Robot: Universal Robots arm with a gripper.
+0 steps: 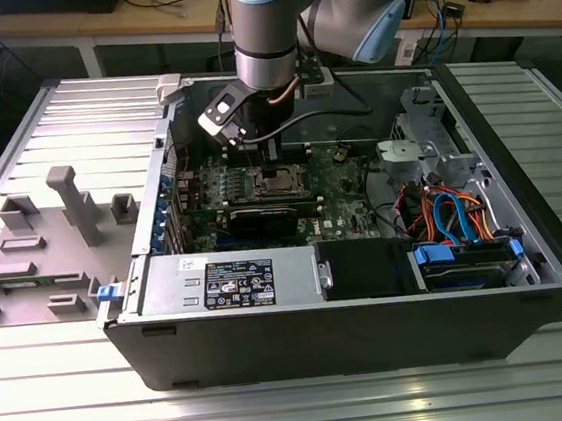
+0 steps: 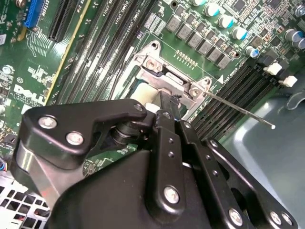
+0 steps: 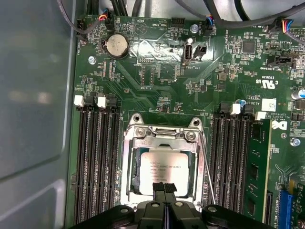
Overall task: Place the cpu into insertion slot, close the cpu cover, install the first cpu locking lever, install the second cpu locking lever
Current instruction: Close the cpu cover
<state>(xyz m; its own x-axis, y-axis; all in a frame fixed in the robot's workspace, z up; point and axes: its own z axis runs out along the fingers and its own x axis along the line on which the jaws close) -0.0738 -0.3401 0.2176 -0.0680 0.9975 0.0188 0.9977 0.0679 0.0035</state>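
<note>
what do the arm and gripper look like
The arm is a silver-grey cylinder with light blue joint caps; a black cable loops off its wrist. The gripper is matte black, built of angular linkage plates fixed with silver screws.

Straight-down look at a green circuit board (image 3: 157,90). At the centre, the insertion slot (image 3: 127,181), a square socket with a shiny silver rim. Seated inside it, the cpu (image 3: 164,167), silvery-grey face up, framed by the square window of the cpu cover (image 3: 162,144), which lies flat over the socket. Over one edge of the chip, the gripper (image 3: 164,187), black fingertips pressed together with no gap. Along one side of the socket, a thin metal rod (image 3: 206,164). Flanking the socket on two opposite sides, rows of long black memory slots (image 3: 97,162). Well apart from the socket, on the side away from the gripper, a round silver coin battery (image 3: 116,45). Beyond one bank of memory slots, a grey case wall (image 3: 33,95).
</note>
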